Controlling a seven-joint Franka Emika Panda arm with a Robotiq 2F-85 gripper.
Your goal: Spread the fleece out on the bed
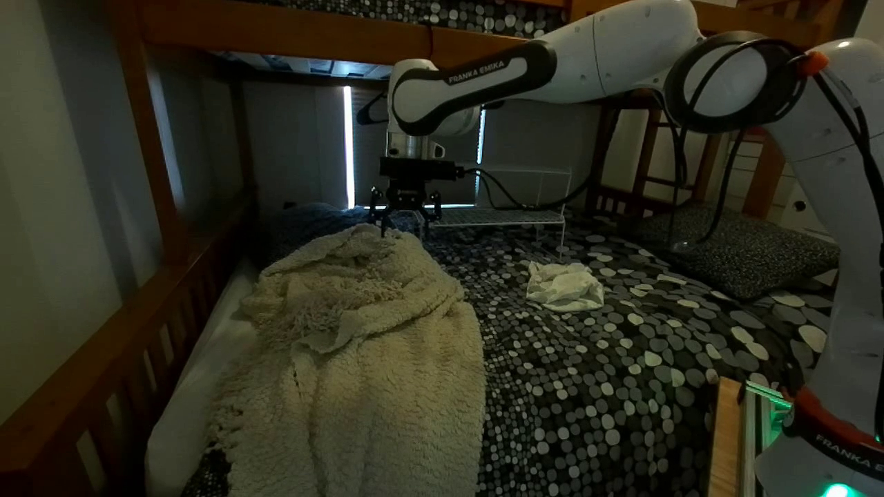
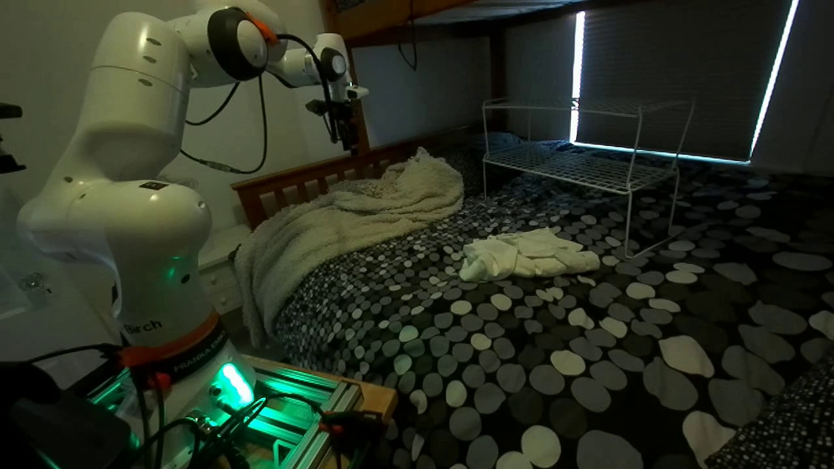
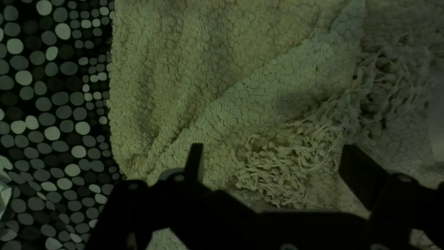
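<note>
The cream, shaggy fleece (image 1: 394, 400) lies bunched and folded along the railed side of the bed (image 1: 552, 407). It shows in an exterior view (image 2: 365, 208), with one end hanging over the bed's edge. In the wrist view the fleece (image 3: 225, 62) has a diagonal folded edge and a tangled, fringed patch. My gripper (image 1: 404, 228) points down over the far part of the fleece. In an exterior view the gripper (image 2: 346, 140) appears above the fleece. In the wrist view the gripper (image 3: 273, 147) has its fingers wide apart with nothing held, and the fringed patch shows between them.
A crumpled white cloth (image 1: 565, 286) lies on the dotted bedding. A white wire rack (image 2: 573, 166) stands beyond it. A dark pillow (image 1: 753, 252) lies to one side. The wooden bed rail (image 1: 103, 379) runs beside the fleece, and the upper bunk (image 1: 297, 27) hangs overhead.
</note>
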